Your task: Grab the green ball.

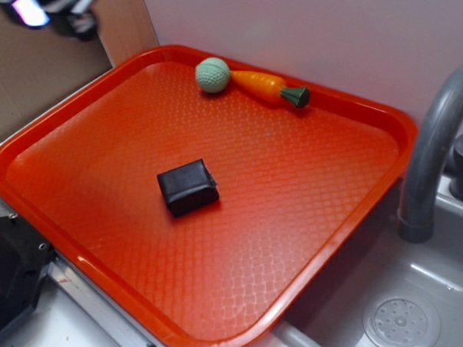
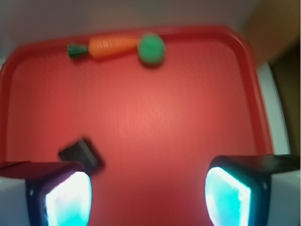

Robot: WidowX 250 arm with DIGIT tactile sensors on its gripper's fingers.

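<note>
Claw (image 2: 148,197) gapes wide in wrist view; green ball (image 1: 213,74) touches carrot (image 1: 267,87).

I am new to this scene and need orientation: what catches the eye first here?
The big red tray fills the view beside a grey sink. At its far edge, the green ball touches the tip of a toy carrot; a small black block lies mid-tray. The open end effector hovers, empty.
</note>
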